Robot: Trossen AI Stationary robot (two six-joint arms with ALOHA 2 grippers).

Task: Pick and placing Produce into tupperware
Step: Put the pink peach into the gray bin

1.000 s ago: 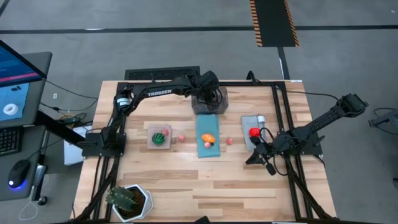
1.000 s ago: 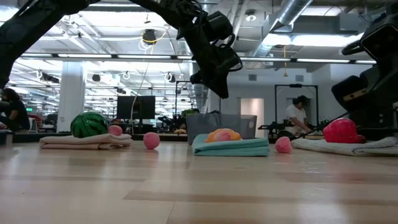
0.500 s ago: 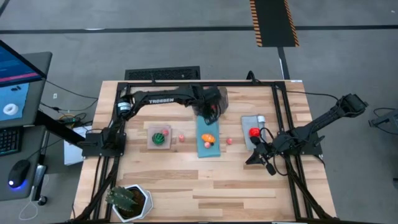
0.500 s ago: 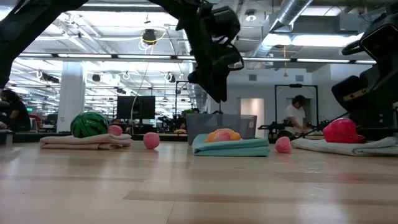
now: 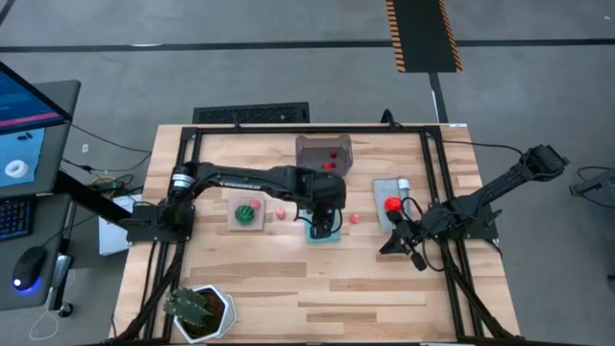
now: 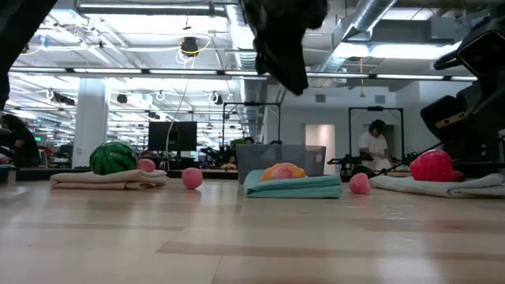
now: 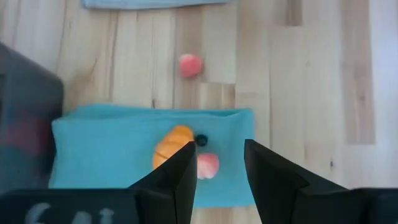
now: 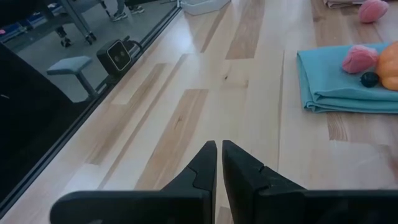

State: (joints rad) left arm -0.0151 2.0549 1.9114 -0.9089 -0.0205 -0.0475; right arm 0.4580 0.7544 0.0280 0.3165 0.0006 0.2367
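**Produce on blue mat, left hand above it**

Produce: an orange piece (image 7: 173, 144) and a pink piece (image 7: 207, 165) lie touching on the blue mat (image 7: 99, 149). My left hand (image 7: 219, 165) hangs over that mat, fingers parted, empty. Tupperware (image 5: 323, 154) sits beyond the mat. My right hand (image 8: 219, 163), fingers together, waits right of the mat.

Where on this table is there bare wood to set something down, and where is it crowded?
Free: the broad strip between the plant pot and the blue mat, and the near right corner. Crowded: the middle row, where the left gripper hangs open over the blue mat, between the tan mat and the grey mat, with the tupperware behind.
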